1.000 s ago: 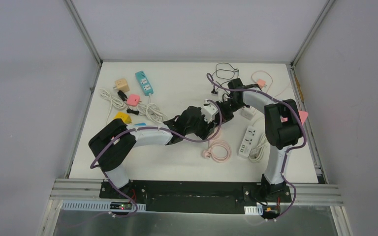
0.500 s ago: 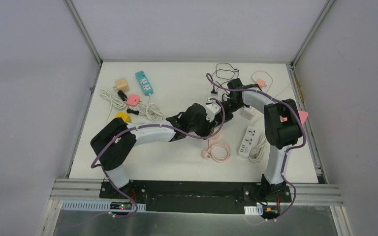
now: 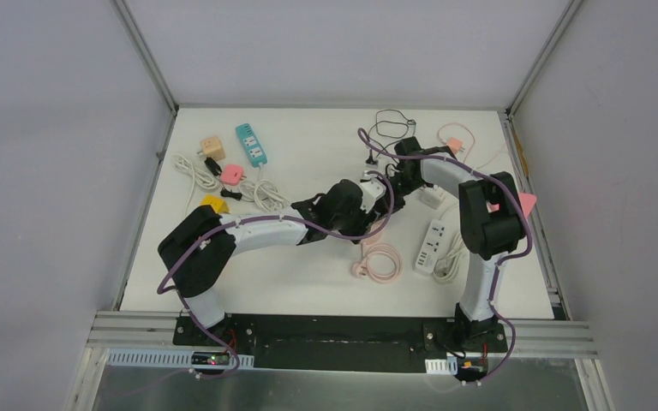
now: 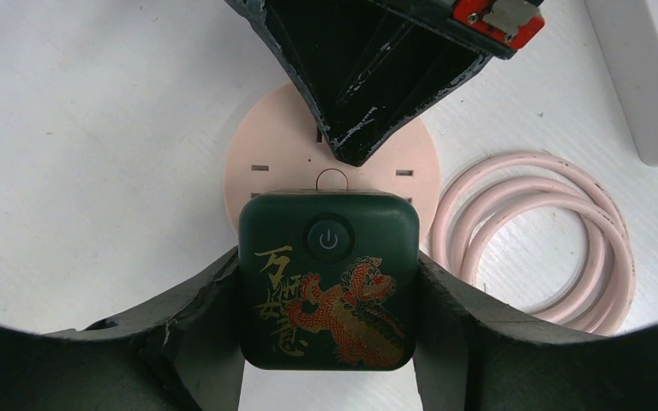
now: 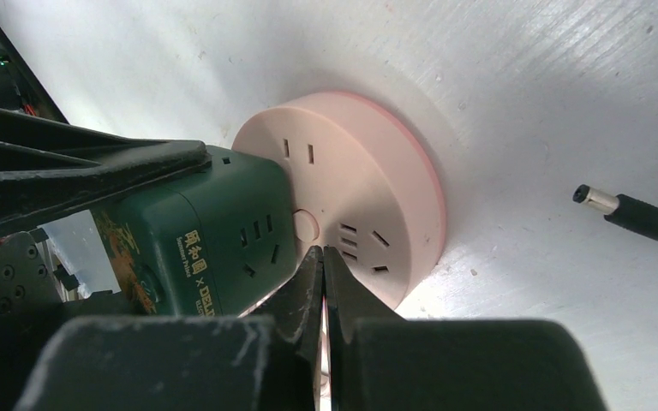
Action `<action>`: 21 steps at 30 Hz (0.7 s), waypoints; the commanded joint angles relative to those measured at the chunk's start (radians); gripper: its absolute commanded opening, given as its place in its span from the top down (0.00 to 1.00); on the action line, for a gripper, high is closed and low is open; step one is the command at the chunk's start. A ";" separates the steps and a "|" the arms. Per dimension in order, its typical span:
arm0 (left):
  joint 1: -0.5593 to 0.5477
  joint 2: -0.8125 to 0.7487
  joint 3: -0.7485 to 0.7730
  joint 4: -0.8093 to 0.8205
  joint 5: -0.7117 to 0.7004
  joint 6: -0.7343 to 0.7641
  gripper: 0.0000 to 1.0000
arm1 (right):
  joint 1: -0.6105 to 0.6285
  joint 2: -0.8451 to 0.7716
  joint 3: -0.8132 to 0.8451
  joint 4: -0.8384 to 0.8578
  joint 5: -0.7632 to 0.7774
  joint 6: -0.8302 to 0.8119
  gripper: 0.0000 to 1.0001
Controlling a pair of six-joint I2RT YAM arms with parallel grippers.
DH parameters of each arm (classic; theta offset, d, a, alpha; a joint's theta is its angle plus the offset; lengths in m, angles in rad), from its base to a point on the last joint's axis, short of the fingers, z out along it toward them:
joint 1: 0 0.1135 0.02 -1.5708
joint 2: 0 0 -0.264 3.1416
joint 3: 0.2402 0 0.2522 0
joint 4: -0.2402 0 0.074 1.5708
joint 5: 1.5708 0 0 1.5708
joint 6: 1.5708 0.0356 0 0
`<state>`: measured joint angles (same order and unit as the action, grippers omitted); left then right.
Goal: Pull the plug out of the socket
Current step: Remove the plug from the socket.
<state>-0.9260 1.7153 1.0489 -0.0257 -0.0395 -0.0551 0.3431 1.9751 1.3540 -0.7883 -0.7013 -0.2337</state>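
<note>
A dark green cube plug [image 4: 329, 291] with a red dragon print and a power button sits against the face of a round pink socket [image 4: 257, 167] lying on the white table. My left gripper [image 4: 328, 270] is shut on the green plug, one finger on each side. My right gripper [image 5: 323, 257] is shut and empty, its tips pressed on the pink socket [image 5: 368, 180] right beside the green plug [image 5: 214, 231]. In the top view both grippers meet mid-table, the left one [image 3: 361, 199] and the right one [image 3: 391, 184]; the socket is hidden under them.
A coiled pink cable [image 3: 383, 259] and a white power strip [image 3: 429, 246] lie to the near right. A black barrel plug [image 5: 634, 214] lies near the socket. A teal strip [image 3: 251, 144], pink adapter [image 3: 232, 175], tan cube [image 3: 212, 147] and white cords [image 3: 193, 171] sit at the far left.
My left gripper has moved a little farther and to the right, closing up on the right gripper. The right arm has hardly moved.
</note>
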 commanded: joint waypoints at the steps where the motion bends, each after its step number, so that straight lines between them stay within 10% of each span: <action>1: 0.004 0.004 0.046 -0.092 -0.120 0.026 1.00 | 0.002 0.075 -0.033 -0.022 0.203 -0.066 1.00; 21: 0.011 0.049 0.123 -0.175 -0.180 -0.070 1.00 | 0.002 0.076 -0.034 -0.022 0.214 -0.067 1.00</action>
<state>-0.9283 1.7603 1.1500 -0.1577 -0.0586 -0.1184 0.3439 1.9762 1.3556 -0.7887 -0.7002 -0.2337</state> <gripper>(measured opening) 0.588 0.006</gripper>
